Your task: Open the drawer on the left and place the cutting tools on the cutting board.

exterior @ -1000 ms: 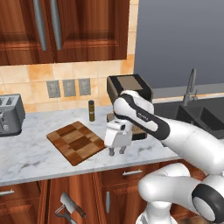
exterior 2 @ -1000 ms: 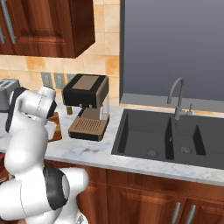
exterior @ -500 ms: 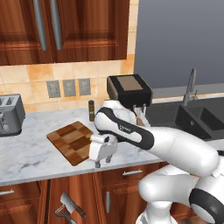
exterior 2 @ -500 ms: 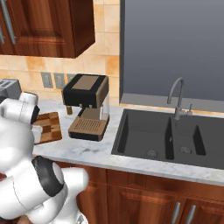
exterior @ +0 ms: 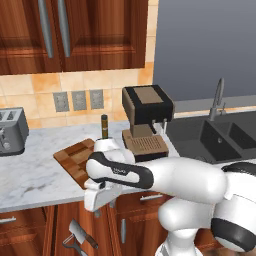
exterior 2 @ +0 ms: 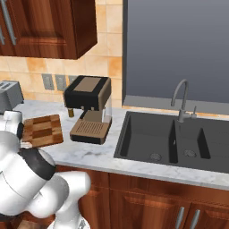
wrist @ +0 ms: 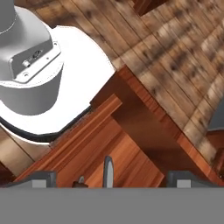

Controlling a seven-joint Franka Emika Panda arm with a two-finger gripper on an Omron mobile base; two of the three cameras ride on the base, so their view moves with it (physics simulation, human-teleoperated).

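Drawer: pulled out below the counter edge at lower left of the left base view, its inside open to view.
Cleaver: lies in the drawer, silver blade toward the upper left, dark handle toward the lower right.
Slim tool: grey, just beside the cleaver in the drawer.
Board: flat on the marble counter, left of the coffee machine; partly hidden by the arm.
Gripper: hangs in front of the counter edge, above the drawer and right of the cleaver; jaws spread wide, nothing between them.
Fingertips: two dark tips far apart in the hand view, over red-brown wood and plank floor.
Toaster: at the counter's left end.
Sink: right of the coffee machine.
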